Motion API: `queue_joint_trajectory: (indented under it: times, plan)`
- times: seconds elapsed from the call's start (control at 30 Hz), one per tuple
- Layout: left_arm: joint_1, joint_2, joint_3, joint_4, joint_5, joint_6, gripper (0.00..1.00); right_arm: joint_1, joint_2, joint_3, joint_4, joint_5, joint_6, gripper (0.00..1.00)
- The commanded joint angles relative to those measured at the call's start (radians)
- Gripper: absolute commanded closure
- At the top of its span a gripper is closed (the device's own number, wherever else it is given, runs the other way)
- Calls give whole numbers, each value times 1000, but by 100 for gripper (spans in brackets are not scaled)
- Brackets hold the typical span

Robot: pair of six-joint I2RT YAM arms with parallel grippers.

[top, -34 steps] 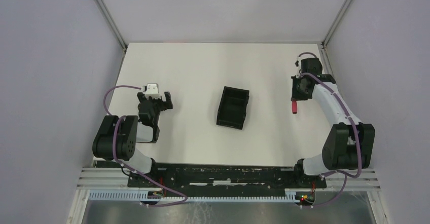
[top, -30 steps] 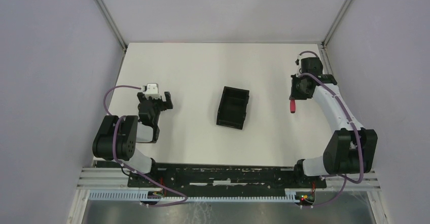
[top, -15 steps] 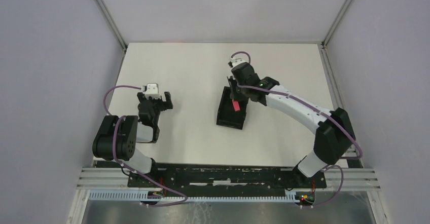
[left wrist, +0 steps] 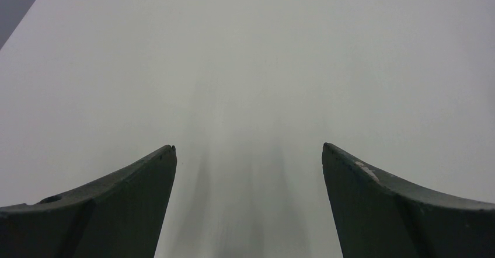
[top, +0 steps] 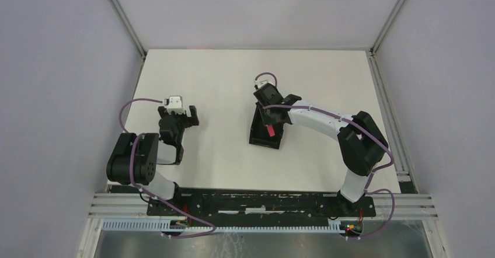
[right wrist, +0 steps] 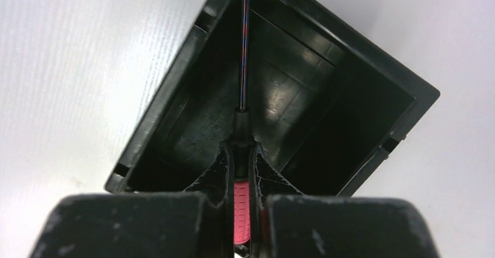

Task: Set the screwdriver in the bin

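Observation:
The black open-top bin sits mid-table, and its inside fills the right wrist view. My right gripper hangs over it, shut on the screwdriver by its red handle. The thin shaft points ahead over the bin's floor toward its far corner. Whether the tip touches the bin I cannot tell. My left gripper rests at the left of the table, open, with only bare white table between its fingers.
The white table ends at grey side walls and a back wall. The right arm's white links arch from its base at the near right across to the bin. The left arm is folded near its base.
The right arm swung from the table's right side to the bin with the screwdriver in its grip, then drew slightly nearer and lower over it. The left arm has stayed still.

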Motion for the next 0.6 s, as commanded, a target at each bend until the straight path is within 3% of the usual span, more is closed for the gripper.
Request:
queue_joint_trajectory:
  times: [0.0, 0.13, 0.3, 0.5, 0.57]
  plan:
    - [6, -15, 5, 29, 8, -32, 0, 1, -45, -45, 24, 58, 28, 100]
    - [6, -16, 5, 29, 9, -32, 0, 2, -39, -40, 31, 37, 28, 98]
    - [6, -16, 5, 28, 9, -32, 0, 3, -31, 30, 8, 5, 15, 49]
    - [6, -16, 5, 29, 9, -32, 0, 1, -122, 93, -10, 46, -12, 32]
    - [6, -16, 5, 29, 9, -32, 0, -1, -168, 110, -18, 80, -41, 17]
